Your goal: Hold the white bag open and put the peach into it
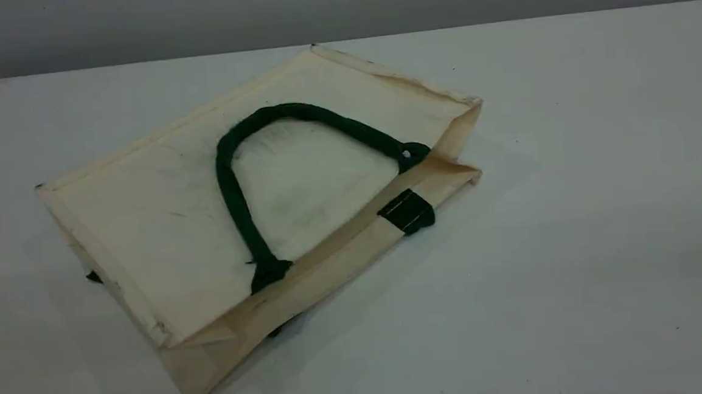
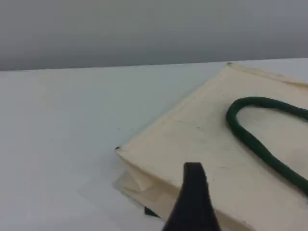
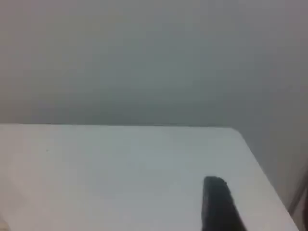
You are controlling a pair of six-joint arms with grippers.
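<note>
The white bag lies flat on the table, left of centre in the scene view, its open rim toward the near right. One dark green rope handle rests folded back over its upper face, and a dark tab sits at the rim. The peach is out of view. Neither arm appears in the scene view. In the left wrist view one dark fingertip hangs above the bag near its corner, holding nothing, with the handle to its right. In the right wrist view a single fingertip hovers over bare table.
The pale table runs back to a grey wall. In the right wrist view the table's far right corner and edge lie close to the fingertip.
</note>
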